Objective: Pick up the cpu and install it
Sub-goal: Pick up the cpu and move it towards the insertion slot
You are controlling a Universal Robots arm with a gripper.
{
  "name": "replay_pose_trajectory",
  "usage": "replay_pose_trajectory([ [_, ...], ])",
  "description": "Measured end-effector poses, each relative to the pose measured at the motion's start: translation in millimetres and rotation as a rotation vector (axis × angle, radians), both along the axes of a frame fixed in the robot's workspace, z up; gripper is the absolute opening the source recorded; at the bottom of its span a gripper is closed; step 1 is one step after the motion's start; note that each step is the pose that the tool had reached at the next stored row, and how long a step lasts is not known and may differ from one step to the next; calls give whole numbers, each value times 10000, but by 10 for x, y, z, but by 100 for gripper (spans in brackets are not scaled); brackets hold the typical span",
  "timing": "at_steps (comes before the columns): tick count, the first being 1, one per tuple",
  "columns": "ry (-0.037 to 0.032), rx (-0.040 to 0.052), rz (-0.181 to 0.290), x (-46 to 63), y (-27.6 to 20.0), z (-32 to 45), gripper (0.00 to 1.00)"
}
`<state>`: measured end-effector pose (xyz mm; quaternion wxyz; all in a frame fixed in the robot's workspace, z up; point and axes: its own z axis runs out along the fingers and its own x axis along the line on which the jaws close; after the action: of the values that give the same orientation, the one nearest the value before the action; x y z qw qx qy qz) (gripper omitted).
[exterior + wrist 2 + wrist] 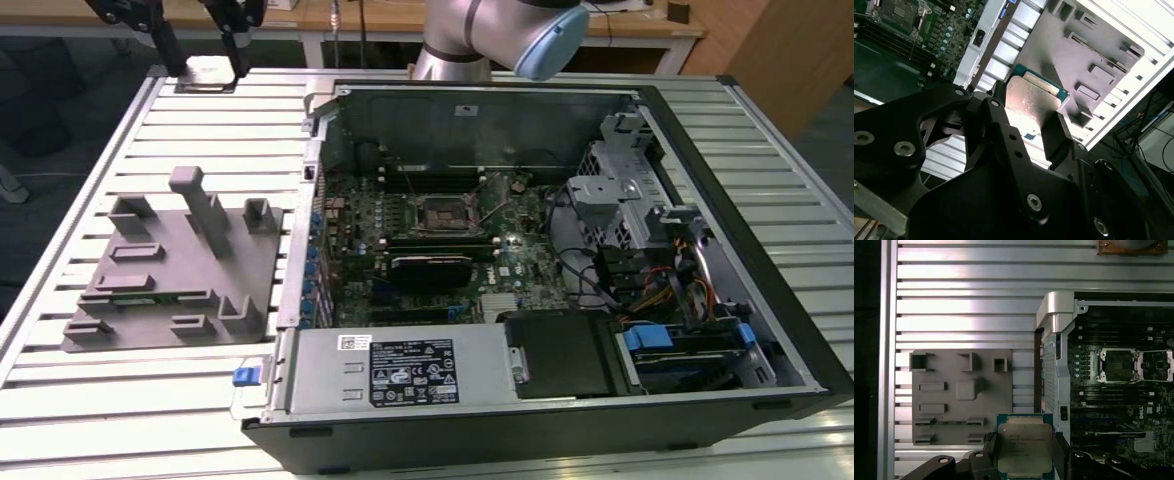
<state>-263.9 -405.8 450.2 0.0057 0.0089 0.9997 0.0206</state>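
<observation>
While the gripper [1025, 449] clamps the cpu [1024, 440], the silver arm [467, 30] stands behind the open computer case [747, 200] in the exterior view.
Second wrist view: black fingers [1056, 135] pinch the flat, silvery, green-rimmed square by opposite edges. First wrist view: it hangs over the ribbed metal table [964, 305], between grey moulded fixture [964, 390] and case, well apart from the socket [1116, 365].

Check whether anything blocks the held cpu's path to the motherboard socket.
The cpu, shut in the gripper, hangs over the table outside the case wall, which stands between it and the socket; the socket looks uncovered.
</observation>
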Motion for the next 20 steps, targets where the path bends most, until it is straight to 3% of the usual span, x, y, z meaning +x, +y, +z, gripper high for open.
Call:
replay_pose_trajectory([
  [20,2,0,1,307,0,0,53],
])
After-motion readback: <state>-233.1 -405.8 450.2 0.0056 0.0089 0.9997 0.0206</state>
